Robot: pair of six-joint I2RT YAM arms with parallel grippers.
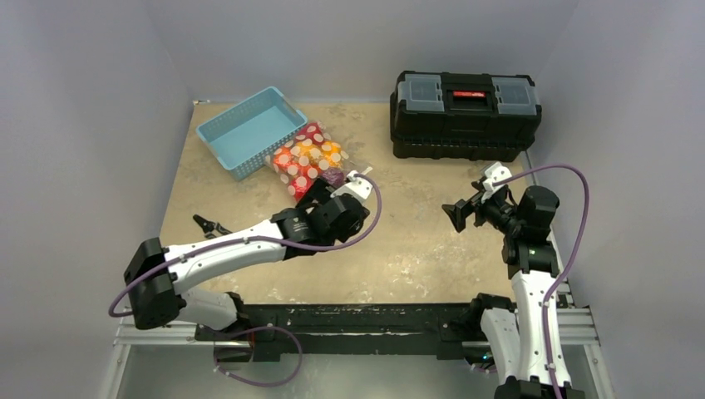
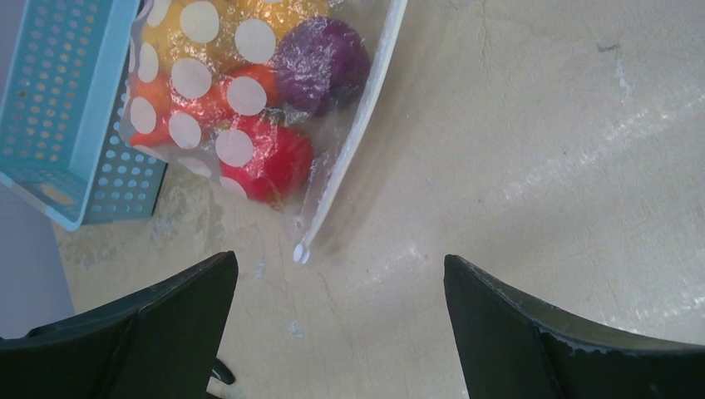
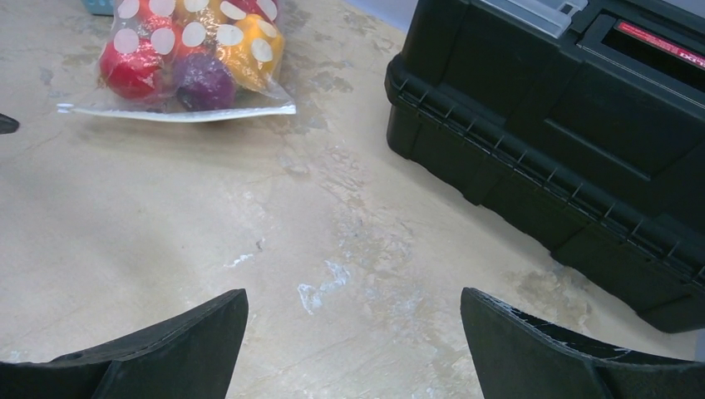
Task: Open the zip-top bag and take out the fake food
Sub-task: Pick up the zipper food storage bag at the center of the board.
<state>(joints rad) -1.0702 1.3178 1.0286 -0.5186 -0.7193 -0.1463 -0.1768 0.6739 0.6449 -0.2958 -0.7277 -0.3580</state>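
Far left: blue basket. Against its right wall, flat on the table, lies the zip-top bag, with the fake food bunched inside. Its mouth looks shut. The white zip strip runs slantwise away from the left hand, its near end just ahead of the fingers. Left hand starting to close, still spread wide, empty, touching nothing, and by far the nearer. Right hand equally wide and empty, well apart beside the black toolbox.
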